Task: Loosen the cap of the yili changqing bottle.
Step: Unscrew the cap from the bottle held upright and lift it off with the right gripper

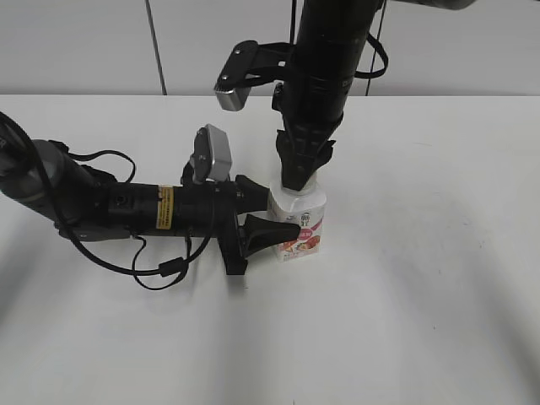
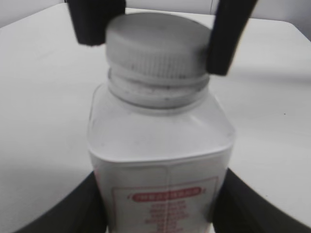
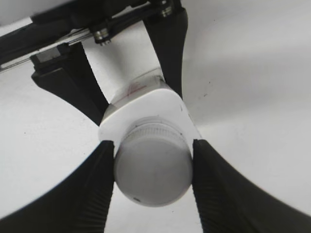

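Note:
The yili changqing bottle [image 1: 304,226] stands upright on the white table, white with a red and pink fruit label. My left gripper [image 1: 266,218] reaches in from the left and is shut on the bottle's body; the bottle [image 2: 160,160] fills the left wrist view between the fingers [image 2: 158,204]. My right gripper [image 1: 301,180] comes straight down from above and is shut on the ribbed white cap [image 3: 153,170], one finger touching each side [image 3: 153,160]. The cap [image 2: 158,51] sits on the neck in the left wrist view, with the right fingers on both sides. In the exterior view the cap is hidden by the right gripper.
The white table [image 1: 422,295] stretches around the bottle with nothing else on it. The left arm [image 1: 110,207] lies low across the left side with loose black cables [image 1: 164,270]. A pale wall [image 1: 84,42] runs behind the table's far edge.

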